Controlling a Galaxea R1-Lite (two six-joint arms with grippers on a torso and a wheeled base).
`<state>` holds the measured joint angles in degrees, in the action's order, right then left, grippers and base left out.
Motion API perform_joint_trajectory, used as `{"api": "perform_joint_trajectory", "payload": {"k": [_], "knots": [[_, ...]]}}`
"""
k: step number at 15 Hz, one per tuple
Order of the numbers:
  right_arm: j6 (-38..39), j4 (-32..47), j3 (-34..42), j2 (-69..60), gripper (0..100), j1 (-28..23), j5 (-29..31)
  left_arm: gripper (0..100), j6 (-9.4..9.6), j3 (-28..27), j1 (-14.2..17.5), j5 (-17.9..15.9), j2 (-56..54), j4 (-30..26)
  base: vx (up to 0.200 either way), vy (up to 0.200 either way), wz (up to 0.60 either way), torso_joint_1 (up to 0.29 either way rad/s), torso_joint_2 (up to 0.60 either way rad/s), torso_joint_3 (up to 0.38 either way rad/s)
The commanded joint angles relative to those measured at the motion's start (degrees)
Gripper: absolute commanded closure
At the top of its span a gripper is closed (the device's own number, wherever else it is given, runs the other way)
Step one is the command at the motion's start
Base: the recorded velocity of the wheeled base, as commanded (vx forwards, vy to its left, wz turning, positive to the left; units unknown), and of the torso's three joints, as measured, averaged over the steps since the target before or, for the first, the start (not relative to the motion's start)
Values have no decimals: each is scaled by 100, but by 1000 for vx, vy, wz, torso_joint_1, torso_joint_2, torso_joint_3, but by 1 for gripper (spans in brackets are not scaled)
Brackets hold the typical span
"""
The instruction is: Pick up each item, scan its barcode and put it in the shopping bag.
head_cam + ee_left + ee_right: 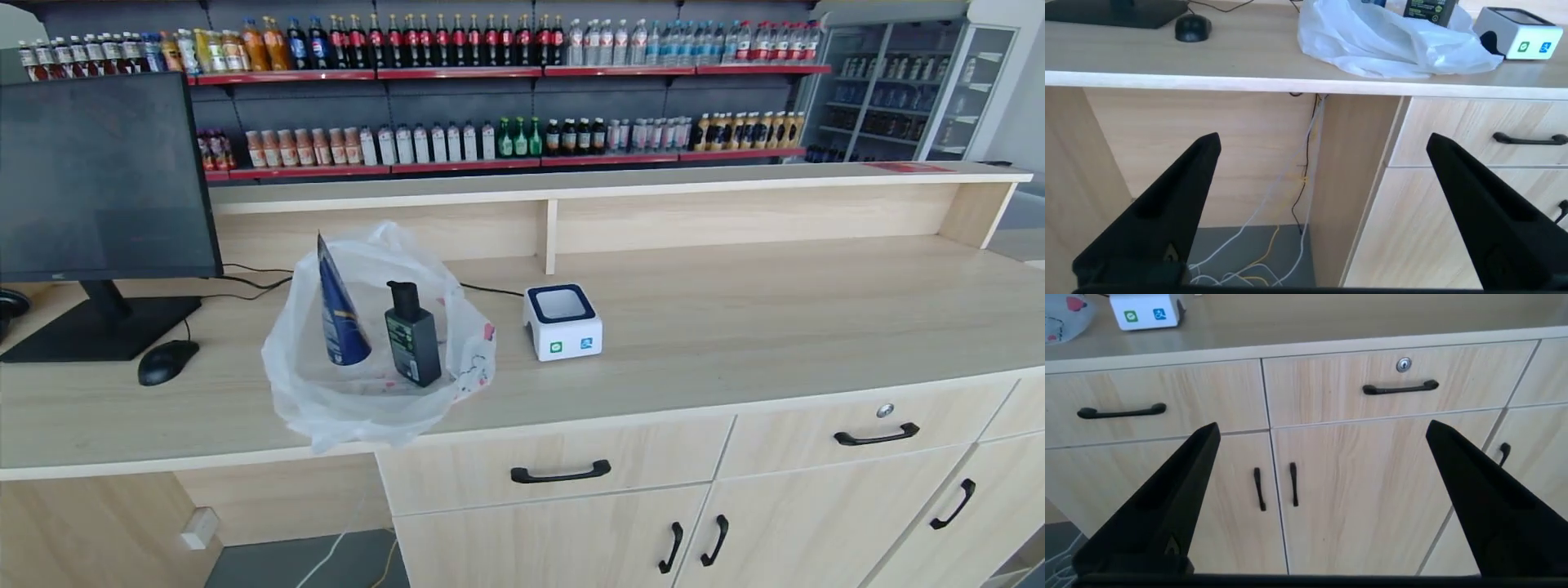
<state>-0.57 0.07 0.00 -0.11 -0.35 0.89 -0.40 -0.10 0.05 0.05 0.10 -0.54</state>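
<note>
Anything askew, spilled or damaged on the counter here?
Nothing stands out: the blue tube and dark bottle stand in the shopping bag, the scanner sits beside it, and nothing has spilled.

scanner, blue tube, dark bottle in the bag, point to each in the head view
scanner [563, 331]: head view, white front face
blue tube [336, 309]: head view, middle of its body
dark bottle [412, 336]: head view, front label

A black flat-screen monitor [102, 175] and a black computer mouse [167, 361] sit at the left of a pale wooden worktop [775, 327], backed by red shelves [457, 73] of bottled drinks, with black-handled wooden drawers [653, 457] below.
</note>
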Motion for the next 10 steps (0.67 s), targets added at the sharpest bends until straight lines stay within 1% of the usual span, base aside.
{"api": "perform_joint_trajectory", "payload": {"k": [1,5,10], "knots": [[-4,1,0,11,0,0,-1,0,-4,1,4,-5,-1,1,0,-200,0,2,7,2],[-4,1,0,11,0,0,-1,0,-4,1,4,4,-1,1,0,-200,0,0,0,2],[-4,1,0,11,0,0,-1,0,-4,1,4,4,-1,1,0,0,0,0,0,0]]}}
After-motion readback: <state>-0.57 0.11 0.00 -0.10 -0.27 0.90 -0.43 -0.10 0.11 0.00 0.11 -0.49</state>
